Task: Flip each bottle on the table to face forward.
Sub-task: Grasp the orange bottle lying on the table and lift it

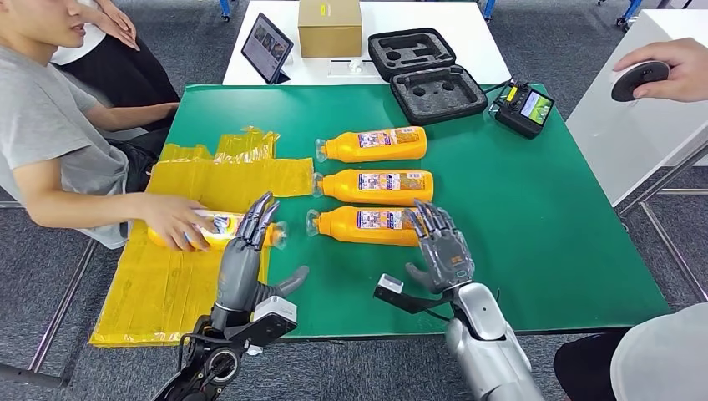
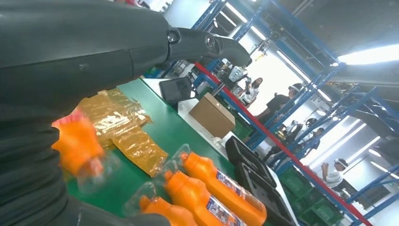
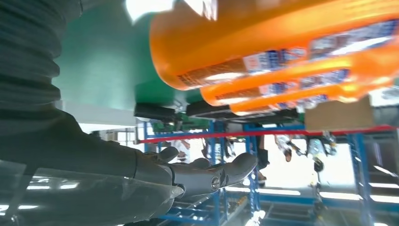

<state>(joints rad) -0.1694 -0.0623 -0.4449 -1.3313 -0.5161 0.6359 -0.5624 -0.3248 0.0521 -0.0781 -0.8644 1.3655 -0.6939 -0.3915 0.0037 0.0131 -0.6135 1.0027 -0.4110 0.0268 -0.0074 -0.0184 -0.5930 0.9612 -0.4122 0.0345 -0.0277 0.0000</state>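
Note:
Three orange bottles lie in a column on the green table (image 1: pixel 518 217), caps to the left: far bottle (image 1: pixel 373 144), middle bottle (image 1: pixel 376 185), near bottle (image 1: pixel 365 225). My right hand (image 1: pixel 439 245) is open, its fingers spread over the near bottle's right end. A fourth orange bottle (image 1: pixel 219 230) lies on yellow plastic bags (image 1: pixel 179 276), held by a person's hand (image 1: pixel 174 220). My left hand (image 1: pixel 248 259) is open, fingertips next to that bottle's cap end. In the left wrist view the fourth bottle (image 2: pixel 80 146) is blurred, and the three bottles (image 2: pixel 207 197) lie beyond it.
A person sits at the table's left. Behind the green table stand a tablet (image 1: pixel 266 48), a cardboard box (image 1: pixel 330 27) and an open black foam case (image 1: pixel 426 73); a black controller (image 1: pixel 523 108) lies on its far right corner. Another person's hand (image 1: pixel 668 68) holds a round device at the upper right.

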